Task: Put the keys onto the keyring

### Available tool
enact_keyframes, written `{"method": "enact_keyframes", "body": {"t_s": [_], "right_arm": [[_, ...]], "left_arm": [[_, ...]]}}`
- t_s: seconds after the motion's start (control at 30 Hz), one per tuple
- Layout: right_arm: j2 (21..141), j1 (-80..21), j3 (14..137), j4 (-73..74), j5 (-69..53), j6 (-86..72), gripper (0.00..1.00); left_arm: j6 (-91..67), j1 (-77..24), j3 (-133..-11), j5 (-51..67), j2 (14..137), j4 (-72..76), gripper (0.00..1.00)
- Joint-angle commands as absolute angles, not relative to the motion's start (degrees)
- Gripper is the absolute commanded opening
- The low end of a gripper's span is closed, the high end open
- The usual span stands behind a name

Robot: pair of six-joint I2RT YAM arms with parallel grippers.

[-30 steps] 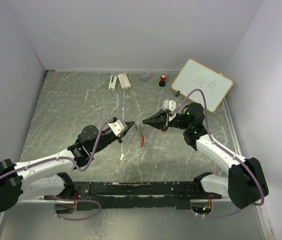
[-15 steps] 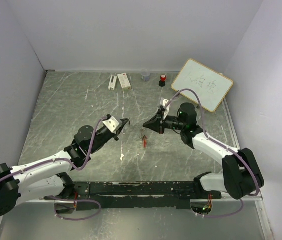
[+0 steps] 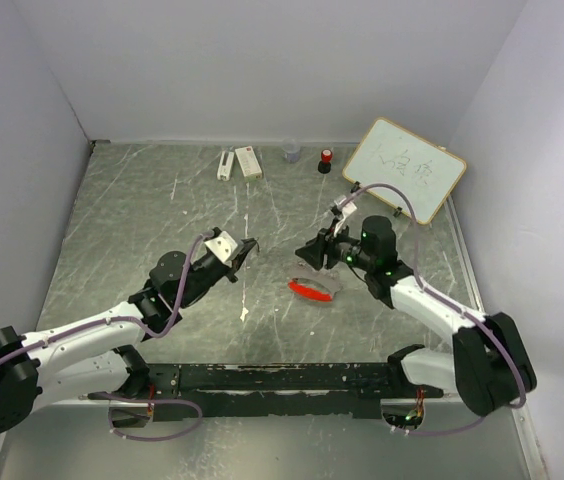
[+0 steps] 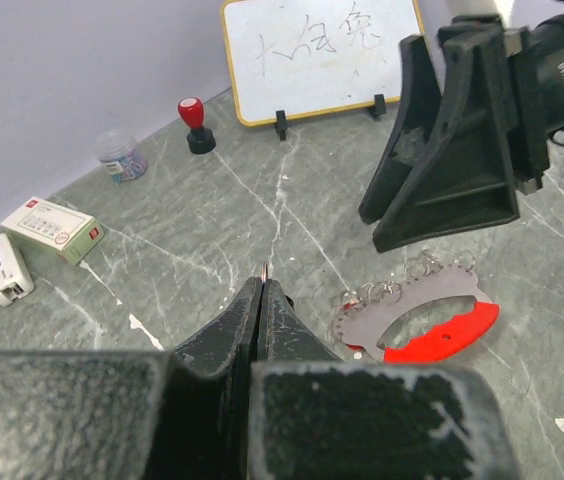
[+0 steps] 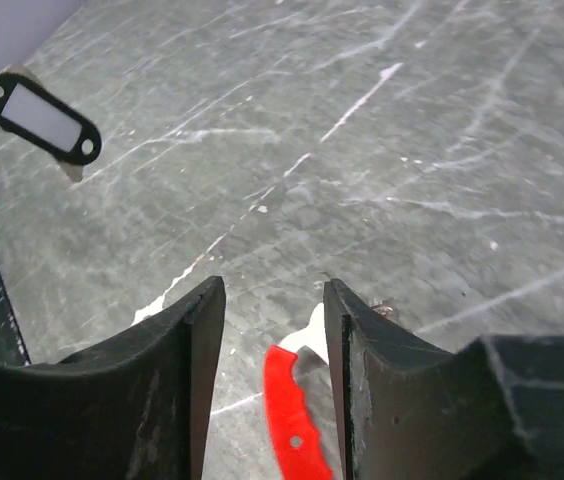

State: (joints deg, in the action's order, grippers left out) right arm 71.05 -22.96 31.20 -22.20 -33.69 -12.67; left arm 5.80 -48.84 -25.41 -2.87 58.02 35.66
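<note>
Well, scrawled whiteboard beyond the keyring

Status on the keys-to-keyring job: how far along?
Done: nothing that shows. No key is on the keyring, which lies flat on the table.
In hand: the left gripper has its jaws shut with a thin tip poking out, too small to tell if it is a key. The right gripper hangs open and empty over the keyring.
Left: threading both keys.
</note>
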Motion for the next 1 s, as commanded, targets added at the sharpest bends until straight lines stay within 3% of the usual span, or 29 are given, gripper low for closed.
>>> {"method": "enact_keyframes", "body": {"t_s": [0.0, 0.23, 0.47, 0.97], "right_arm": [[64.98, -22.94, 29.10, -18.99, -22.99, -15.20, 0.45], [65.10, -22.87, 32.84, -4.11, -0.21, -24.76, 0.51], [71.36, -22.90, 33.92, 2.79, 0.77, -31.63, 0.50], [63.41, -22.91, 26.45, 9.54, 6.61, -37.85, 0.46]], "left_arm": [[4.80, -48.43, -24.58, -3.42, 58.10, 36.36, 0.07], [3.84, -48.34, -25.37, -2.26, 60.29, 36.65, 0.07], [2.22, -48.42, -25.58, -0.86, 60.76, 36.76, 0.07], [0.24, -48.40, -24.82, 1.49, 64.22, 39.58, 0.07]]}}
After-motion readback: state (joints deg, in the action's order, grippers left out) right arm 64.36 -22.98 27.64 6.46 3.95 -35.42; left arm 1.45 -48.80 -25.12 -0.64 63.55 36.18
